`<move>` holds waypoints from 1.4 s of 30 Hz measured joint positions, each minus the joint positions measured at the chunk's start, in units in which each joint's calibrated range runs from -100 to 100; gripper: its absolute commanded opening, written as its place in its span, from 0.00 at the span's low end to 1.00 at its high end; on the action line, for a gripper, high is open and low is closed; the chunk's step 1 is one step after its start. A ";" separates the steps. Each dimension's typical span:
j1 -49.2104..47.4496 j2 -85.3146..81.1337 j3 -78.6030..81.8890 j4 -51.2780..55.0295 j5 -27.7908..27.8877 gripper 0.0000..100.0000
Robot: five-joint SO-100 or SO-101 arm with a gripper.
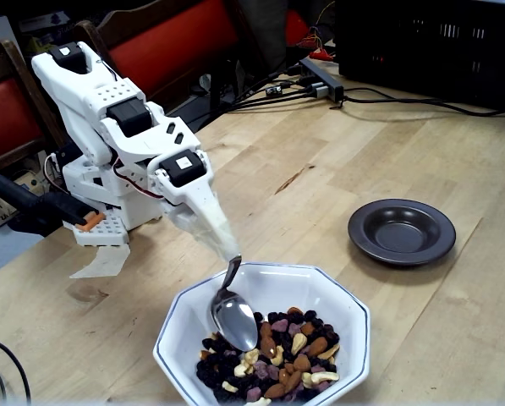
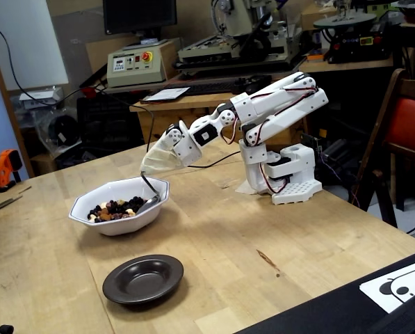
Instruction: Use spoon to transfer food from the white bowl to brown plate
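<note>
A white robot arm reaches down over a pale wooden table (image 1: 404,135). Its gripper (image 1: 222,245), wrapped in whitish covering, pinches the handle of a silver metal spoon (image 1: 233,317). The spoon's bowl dips inside the white octagonal bowl (image 1: 184,317), at the edge of the food (image 1: 277,359), a heap of almonds, cashews and dark dried fruit. The dark brown plate (image 1: 402,231) sits empty, well apart on the right. Black cables (image 1: 387,100) trail behind, and nothing lies between bowl and plate.
</note>
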 measured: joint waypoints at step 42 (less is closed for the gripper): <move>-5.69 0.00 0.59 -0.08 0.00 0.02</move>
